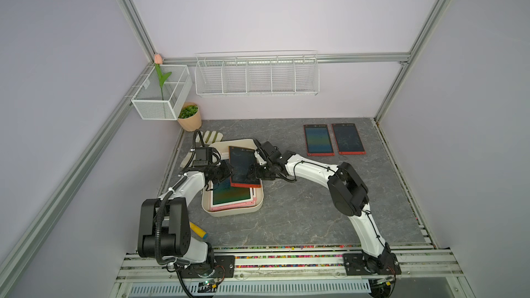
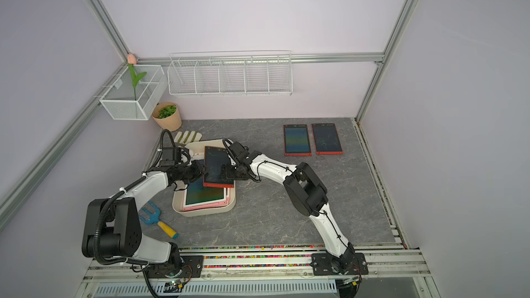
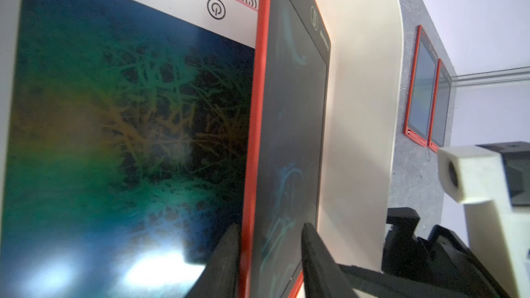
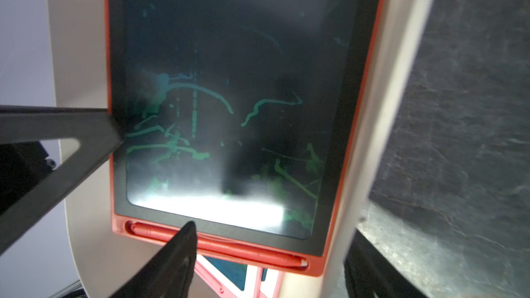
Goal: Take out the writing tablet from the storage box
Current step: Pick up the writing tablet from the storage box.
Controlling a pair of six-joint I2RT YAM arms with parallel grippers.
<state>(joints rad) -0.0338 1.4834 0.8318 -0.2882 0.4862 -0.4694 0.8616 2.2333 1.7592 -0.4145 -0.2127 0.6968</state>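
Judging from how things lie, the job is partway through. A pair of red-framed tablets (image 1: pixel 319 139) already rests flat and side by side near the far right corner of the table (image 1: pixel 301 213), well apart from the storage box (image 1: pixel 233 213) by the left edge.

The red writing tablet (image 1: pixel 243 166) is not out yet. It lies askew on top of the stack, tilted, with its near right corner just inside the box's right rim. The left gripper (image 3: pixel 269 226) has one finger beneath the tablet's long left edge and one over the screen, but whether they actually pinch it I cannot tell. The right gripper (image 1: pixel 259 172) stands spread wide at the tablet's right edge, clasping nothing.

What is left is to lift the tablet clear and set it on the table. A white-framed tablet (image 1: pixel 231 193) and pink frames under it remain inside.

The box is shallow, smooth cream plastic with rounded corners. The tablet is a thin rigid slab — a glossy dark screen with faint green scribbles in a red plastic frame, and a red stylus (image 4: pixel 252 250) clipped along its short near end. The table is grey and veined like stone.
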